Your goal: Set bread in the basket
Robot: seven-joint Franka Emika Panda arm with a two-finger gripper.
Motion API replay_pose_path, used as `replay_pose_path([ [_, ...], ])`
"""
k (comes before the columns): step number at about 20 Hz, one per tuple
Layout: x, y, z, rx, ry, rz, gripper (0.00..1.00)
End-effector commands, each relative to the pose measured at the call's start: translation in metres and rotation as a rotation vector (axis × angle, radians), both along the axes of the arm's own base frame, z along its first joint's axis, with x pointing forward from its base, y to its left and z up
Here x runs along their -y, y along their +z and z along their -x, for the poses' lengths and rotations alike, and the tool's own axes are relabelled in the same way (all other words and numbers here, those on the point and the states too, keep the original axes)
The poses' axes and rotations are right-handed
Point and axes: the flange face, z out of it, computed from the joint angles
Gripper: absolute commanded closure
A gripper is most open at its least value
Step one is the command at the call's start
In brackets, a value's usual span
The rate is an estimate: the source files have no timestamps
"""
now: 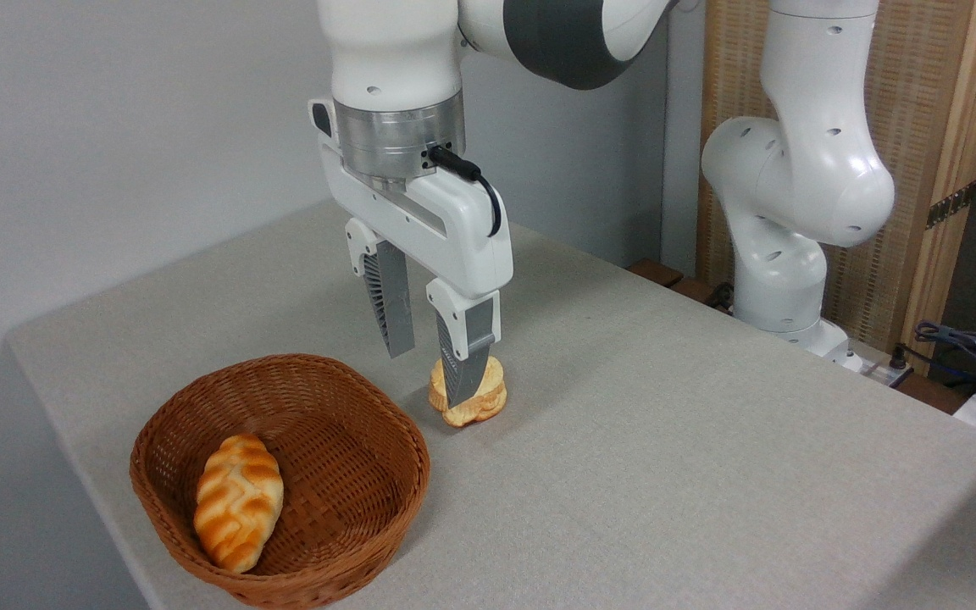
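A Franka arm's white links [793, 169] rise at the table's two o'clock corner and arch over a grey cloth-covered table [666, 440], the wrist hanging down near its centre. At seven o'clock on the tabletop sits the woven wicker basket [369, 424], already holding a braided orange-brown loaf [238, 501] against its near-left wall. Just beside the basket's rim, at its two o'clock, the bread [488, 391], a small pale scalloped bun, rests on the table, apparently tipped up on its edge, though the nearer finger hides part of it. The gripper [429, 360] hangs above the bun with its fingers spread apart; the right finger [464, 356] crosses in front of the bun, while the left finger [390, 305] stands clear on the far-left side with open air at its tip. From this single view it cannot be told whether the right finger touches the bun. The work appears to be at the grasping step: the bun is not yet pinched or lifted. The next move likely calls for settling the fingers either side of the bun, closing gently, lifting clear of the rim and carrying it towards eight o'clock, over the basket's free right half.
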Motion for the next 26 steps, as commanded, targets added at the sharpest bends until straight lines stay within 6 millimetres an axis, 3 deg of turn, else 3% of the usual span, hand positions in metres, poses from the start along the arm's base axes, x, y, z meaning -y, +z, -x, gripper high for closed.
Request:
replay_pose_path([
  [1,0.004,-0.002,0.004,-0.050,-0.020,0.000,0.00],
  [6,0.011,-0.013,0.010,-0.097,-0.034,0.014,0.00],
  [20,0.093,-0.091,0.034,-0.186,-0.192,0.004,0.00],
  [26,0.105,-0.117,0.046,-0.237,-0.224,-0.010,0.00],
])
